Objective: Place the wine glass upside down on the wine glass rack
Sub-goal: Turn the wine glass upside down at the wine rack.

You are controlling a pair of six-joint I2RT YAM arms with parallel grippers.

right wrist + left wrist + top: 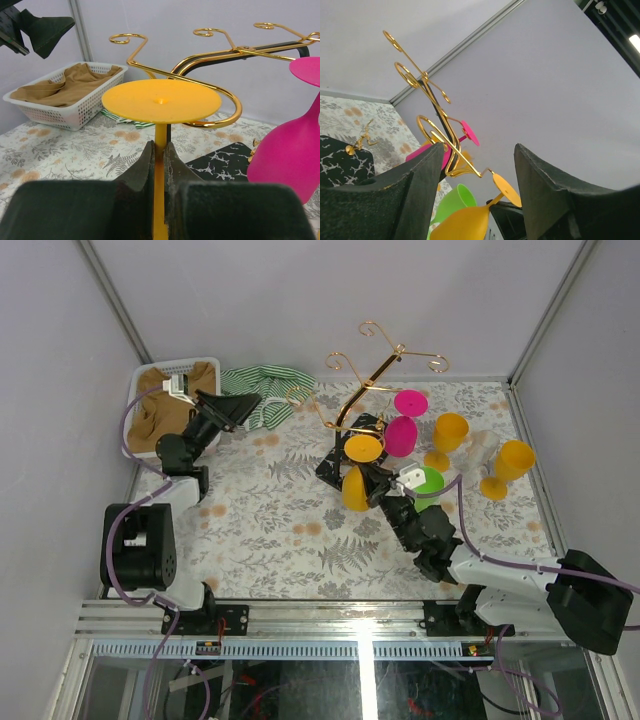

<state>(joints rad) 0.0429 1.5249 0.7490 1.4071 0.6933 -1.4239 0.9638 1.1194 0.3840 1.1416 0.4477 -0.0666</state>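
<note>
Stem upright, foot up, bowl down: the orange wine glass (161, 100) is mid-desk, clamped at its stem by the right gripper (159, 155), its foot level with a hook of the wine glass rack (260, 49). The left gripper (479, 165) is wide and empty near the far-left corner.

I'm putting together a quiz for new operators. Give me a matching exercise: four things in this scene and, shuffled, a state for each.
1. yellow wine glass
2. pink glass
3. white basket
4. left hand

a. open, holding nothing
b. stem pinched in the right hand
c. holds a brown cloth
d. hangs foot-up on the wine glass rack

Pairs: 1-b, 2-d, 3-c, 4-a
</note>
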